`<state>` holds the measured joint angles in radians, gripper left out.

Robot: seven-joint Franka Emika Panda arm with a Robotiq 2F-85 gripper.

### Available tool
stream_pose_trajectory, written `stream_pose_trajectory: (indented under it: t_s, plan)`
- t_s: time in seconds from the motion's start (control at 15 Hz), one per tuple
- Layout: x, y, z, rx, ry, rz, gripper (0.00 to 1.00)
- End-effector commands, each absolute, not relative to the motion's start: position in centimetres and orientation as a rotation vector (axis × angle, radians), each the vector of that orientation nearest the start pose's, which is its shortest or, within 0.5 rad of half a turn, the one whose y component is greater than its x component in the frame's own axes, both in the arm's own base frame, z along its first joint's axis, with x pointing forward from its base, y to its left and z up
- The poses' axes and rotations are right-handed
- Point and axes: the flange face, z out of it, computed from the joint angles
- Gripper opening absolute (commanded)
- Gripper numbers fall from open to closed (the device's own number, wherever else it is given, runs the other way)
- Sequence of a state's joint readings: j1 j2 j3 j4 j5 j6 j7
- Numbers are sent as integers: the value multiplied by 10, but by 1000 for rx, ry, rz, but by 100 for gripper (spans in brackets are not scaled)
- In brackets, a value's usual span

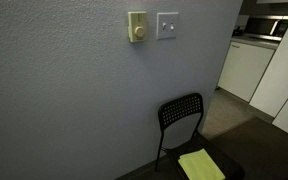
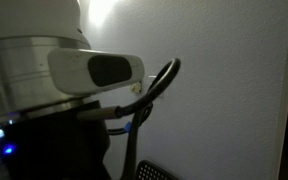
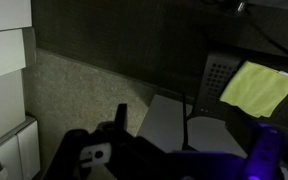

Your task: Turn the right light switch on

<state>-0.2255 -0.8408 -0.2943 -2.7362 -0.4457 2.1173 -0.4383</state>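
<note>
The right light switch [image 1: 167,25] is a white, nearly square plate high on the grey wall, with two small toggles at its middle. A narrower cream plate with a round knob [image 1: 137,27] sits just beside it. My gripper [image 3: 174,150] shows in the wrist view, as a dark shape along the bottom edge, pointing down toward the floor and the chair. Its jaws are wide open. The switch is out of the wrist view. The arm's white and grey body [image 2: 54,80] fills the near side of an exterior view.
A black chair [image 1: 180,118] stands against the wall below the switches, with a yellow-green cloth [image 1: 200,165] on its seat; the cloth also shows in the wrist view [image 3: 257,87]. White kitchen cabinets [image 1: 246,68] stand beyond the wall's corner. A black cable [image 2: 154,90] loops off the arm.
</note>
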Motion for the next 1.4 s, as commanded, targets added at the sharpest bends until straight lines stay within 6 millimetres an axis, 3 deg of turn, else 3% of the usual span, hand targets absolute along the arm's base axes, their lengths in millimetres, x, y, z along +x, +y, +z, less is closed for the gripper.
stream_pose_trajectory:
  t_s: [0.0,0.2,0.53,0.87,1.33]
  plan:
    - [275,-178,466,-3380,-311,-199,100]
    - [282,-175,467,-3376,-396,-173,100]
    - [307,-159,472,-3355,-678,-92,100]
    - [343,-144,484,-3294,-1057,-16,100]
    - [399,-118,497,-3081,-1649,82,100]
